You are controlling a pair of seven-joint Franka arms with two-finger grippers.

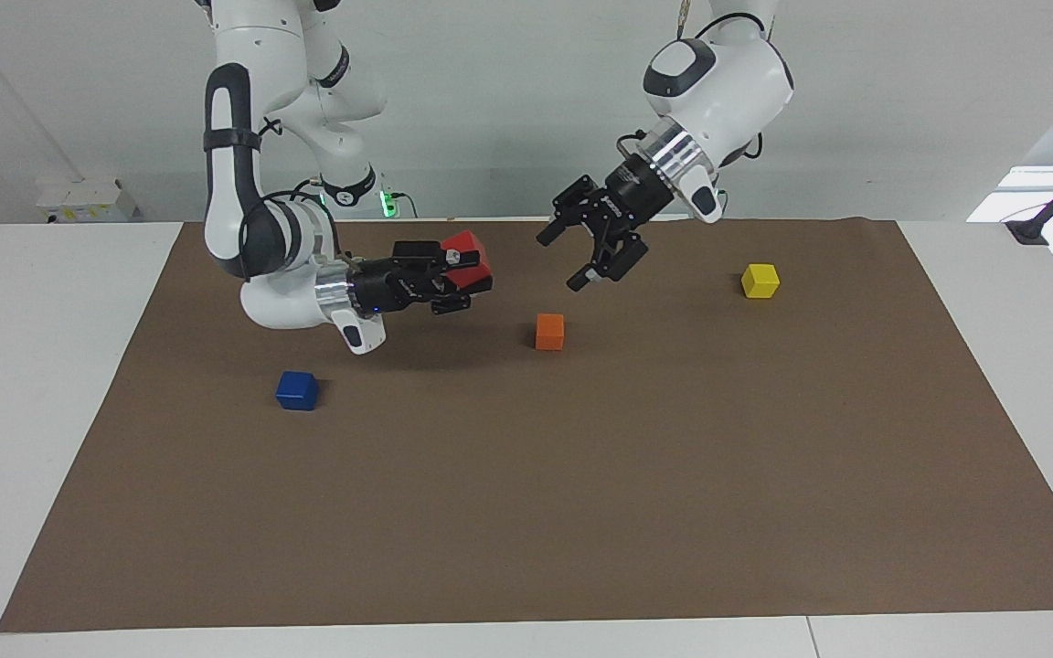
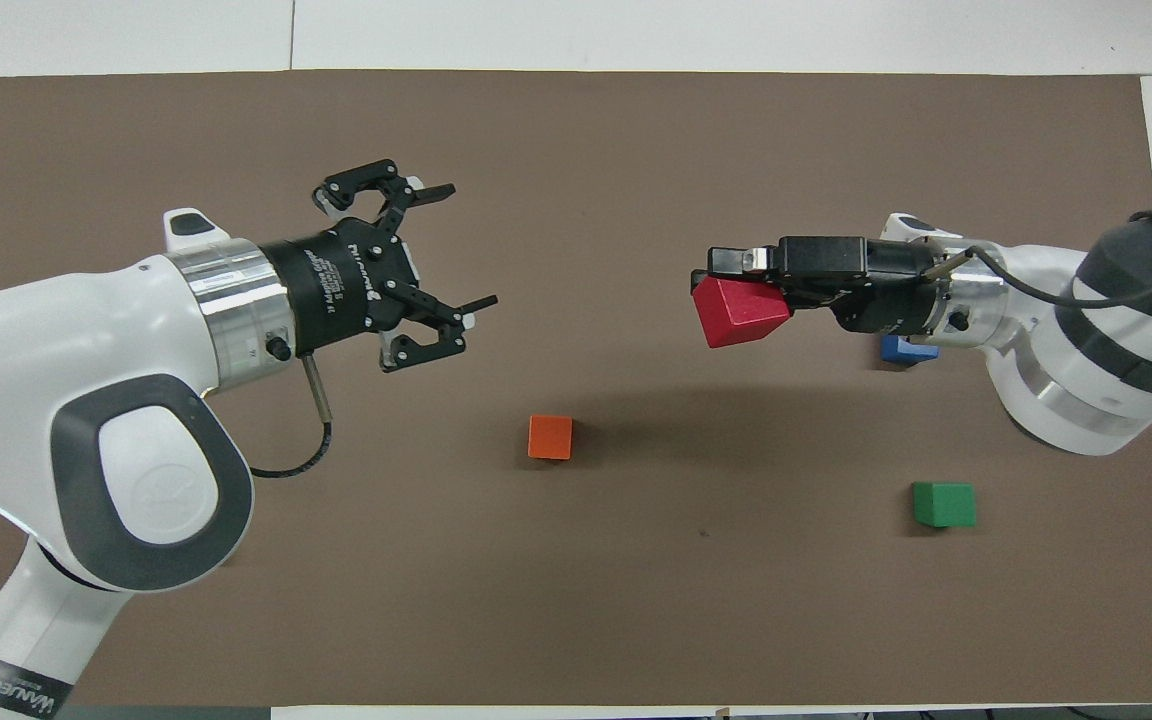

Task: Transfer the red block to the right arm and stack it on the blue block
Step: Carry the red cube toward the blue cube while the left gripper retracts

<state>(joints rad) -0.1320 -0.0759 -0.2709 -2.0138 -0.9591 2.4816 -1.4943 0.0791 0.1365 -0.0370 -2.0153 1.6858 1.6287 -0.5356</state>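
Dial for this note: flat on the mat, centred on the orange block, 12 o'clock pointing away from the robots.

Near to far:
- Yellow block, about 8 o'clock, nearest the robots at the left arm's end. Not part of the job.
- Green block, about 4 o'clock, at the right arm's end. Only the overhead view shows it. Ignore it.
- Left gripper is up in the air over the mat, on the 10 o'clock side of orange. Fingers spread wide, nothing in them. It's on the move.
- Right gripper is up over the mat at roughly 1–2 o'clock, lying near horizontal, jaws clamped on the red block. The block sits tilted in the grip, one corner down.
- Blue block is on the mat at about 2 o'clock, farthest from the robots. From above, the right wrist covers most of it.

Step, my read: the transfer looks done, since red is with the right arm and the left is apart from it. You're at the start of the stack.

Next move needs:
- Draw the right gripper toward its own end until red is over blue.
- Swing the wrist to point down and square up the tilt, or red lands on an edge.
- Lower until the faces touch, then open the fingers.

Risk: a crooked release slides off or nudges blue.
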